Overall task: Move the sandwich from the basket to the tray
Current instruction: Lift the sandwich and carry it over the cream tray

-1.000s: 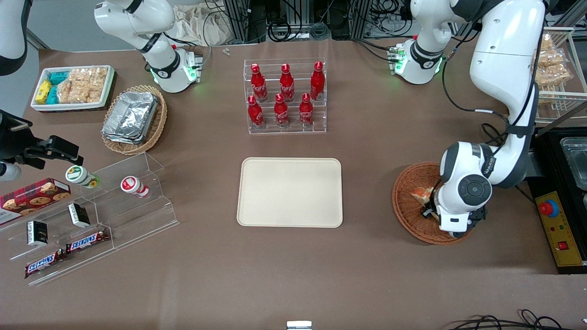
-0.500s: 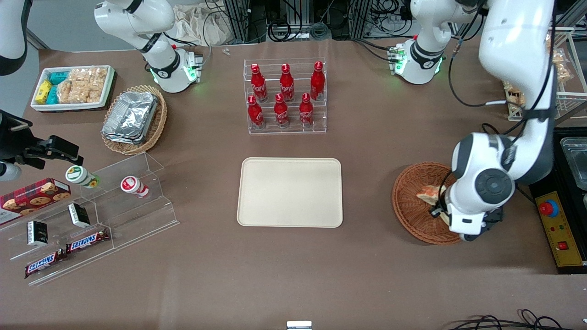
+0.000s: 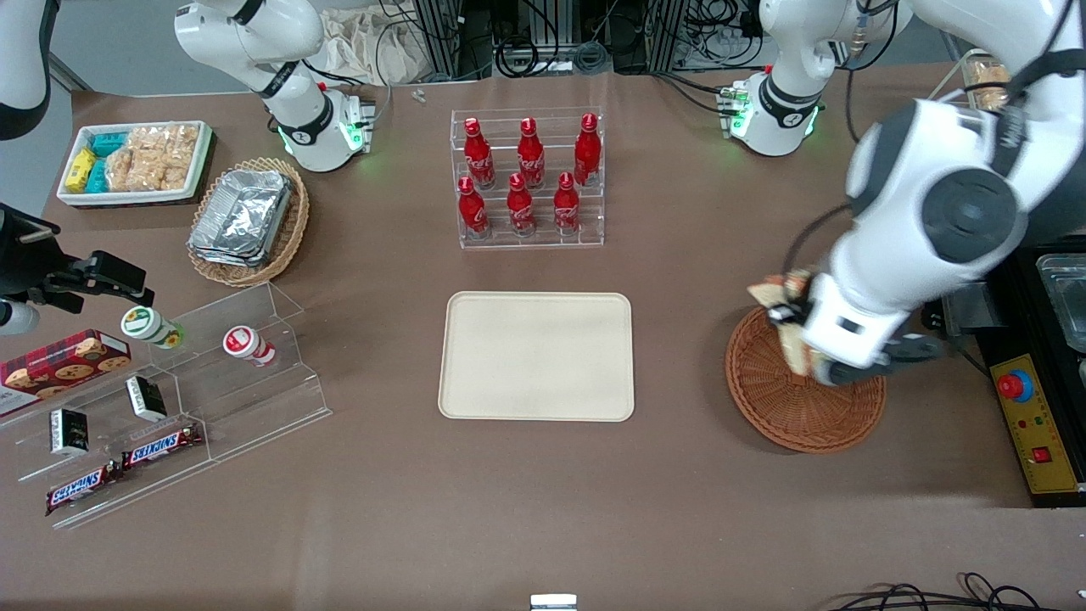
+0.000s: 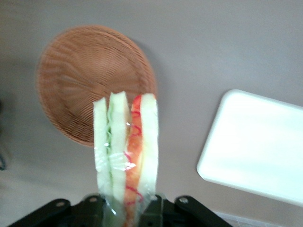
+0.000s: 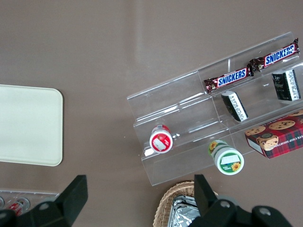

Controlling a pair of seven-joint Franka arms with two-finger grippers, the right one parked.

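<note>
Sandwich (image 3: pixel 774 294) hangs clear above the basket (image 3: pixel 797 407) in the front view, pinched at its upper part by the gripper (image 3: pixel 787 327) of the working arm, whose white wrist covers part of the basket's edge nearest that arm. The basket sits on the brown table (image 3: pixel 543 492) toward the working arm's end, with nothing visible inside it. The tray (image 3: pixel 536 356) lies bare at the table's middle, well apart from the basket, and nearer the front camera than a clear rack of red bottles (image 3: pixel 528 178).

In the left wrist view, the gripper (image 4: pixel 127 208) is shut on the wrapped sandwich (image 4: pixel 127 156), its black fingers (image 4: pixel 151 210) pressing the wedge from both sides so that the layers stand on edge: pale bread, green filling, orange-red filling, pale bread. The basket (image 4: pixel 80 80) lies below it on the table, and the tray (image 4: pixel 258 146) lies apart from the basket.

In the right wrist view, only one end of the tray (image 5: pixel 28 125) shows, near a clear stand (image 5: pixel 189 123) holding snack bars and small cups.
</note>
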